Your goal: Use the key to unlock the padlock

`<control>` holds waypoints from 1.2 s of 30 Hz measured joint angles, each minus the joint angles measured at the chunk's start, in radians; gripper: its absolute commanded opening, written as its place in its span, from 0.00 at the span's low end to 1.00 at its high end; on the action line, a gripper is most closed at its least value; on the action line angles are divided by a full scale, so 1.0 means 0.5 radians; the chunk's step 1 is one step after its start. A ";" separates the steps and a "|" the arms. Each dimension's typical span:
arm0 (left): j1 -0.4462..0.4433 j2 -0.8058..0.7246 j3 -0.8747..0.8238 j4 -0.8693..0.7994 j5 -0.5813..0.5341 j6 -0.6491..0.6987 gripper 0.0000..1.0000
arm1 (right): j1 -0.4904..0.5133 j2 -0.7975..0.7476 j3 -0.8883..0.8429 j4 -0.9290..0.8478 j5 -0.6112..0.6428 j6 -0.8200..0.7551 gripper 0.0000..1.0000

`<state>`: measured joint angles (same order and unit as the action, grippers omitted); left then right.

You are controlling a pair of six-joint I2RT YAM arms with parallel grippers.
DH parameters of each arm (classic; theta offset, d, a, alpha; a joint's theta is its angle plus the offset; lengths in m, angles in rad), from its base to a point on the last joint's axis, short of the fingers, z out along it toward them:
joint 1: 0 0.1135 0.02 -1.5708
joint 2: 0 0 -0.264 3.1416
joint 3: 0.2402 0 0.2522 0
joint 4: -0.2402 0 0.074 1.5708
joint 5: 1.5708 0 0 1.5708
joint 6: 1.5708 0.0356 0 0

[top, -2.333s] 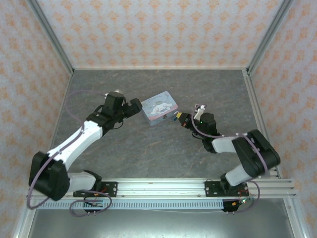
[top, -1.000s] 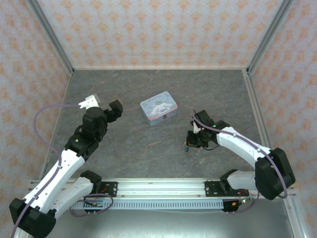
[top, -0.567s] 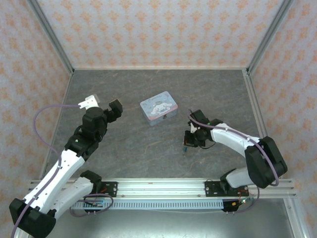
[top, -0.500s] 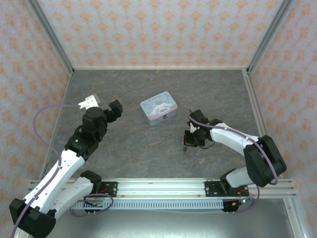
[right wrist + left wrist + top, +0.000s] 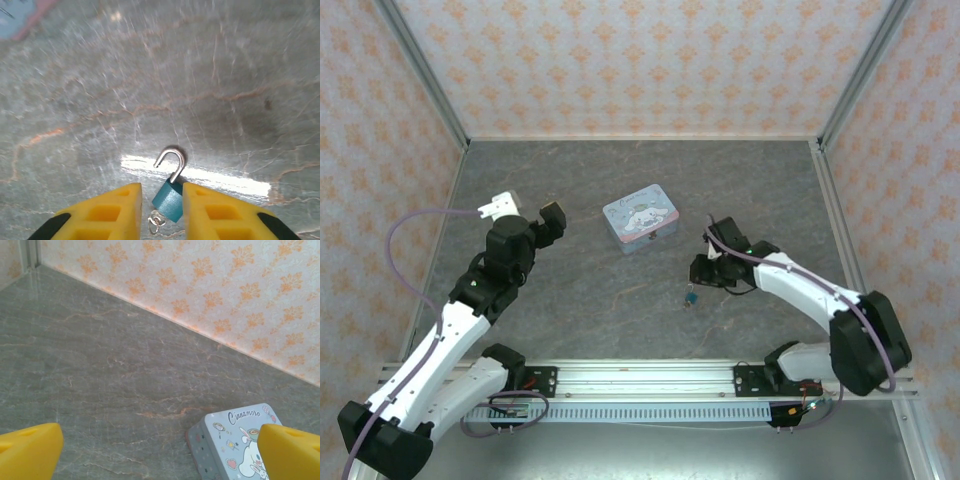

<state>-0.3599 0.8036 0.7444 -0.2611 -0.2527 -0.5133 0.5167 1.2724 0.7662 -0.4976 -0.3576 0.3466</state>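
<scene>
One tin (image 5: pixel 231 446) lettered "Cinnamoro" on top; teal padlock (image 5: pixel 168 196) open.

One piece of lettering can be read: the word "Cinnamoro", written in dark cursive script along the upper edge of the lid of the pale blue rectangular cartoon-printed tin (image 5: pixel 235 452), found at the 5 o'clock corner of the left wrist view. Whether more letters follow it cannot be told. In the top view the tin's lettering is too small to be read. On the tiny teal-blue padlock (image 5: pixel 169 196) no marking can be made out.
</scene>
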 measured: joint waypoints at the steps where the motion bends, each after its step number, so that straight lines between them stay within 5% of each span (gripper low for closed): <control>1: 0.000 -0.008 0.004 -0.001 -0.008 0.021 1.00 | 0.000 -0.043 0.017 -0.009 0.043 -0.015 0.33; 7: 0.000 -0.108 0.005 0.016 -0.080 0.219 1.00 | -0.027 -0.393 0.048 -0.019 0.365 -0.108 0.48; 16: 0.002 -0.284 -0.359 0.452 -0.320 0.661 1.00 | -0.208 -0.959 -0.139 0.291 0.874 -0.367 0.99; 24: 0.071 -0.031 -0.543 0.700 -0.458 0.838 1.00 | -0.408 -0.954 -0.613 0.909 1.127 -0.687 0.99; 36: 0.212 0.455 -0.697 1.257 -0.422 0.995 1.00 | -0.788 -0.336 -1.026 2.077 0.975 -0.796 0.99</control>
<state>-0.2539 1.0309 0.3958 0.3672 -0.4637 -0.0158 0.1226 1.1042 0.2531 0.5407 0.1299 -0.0513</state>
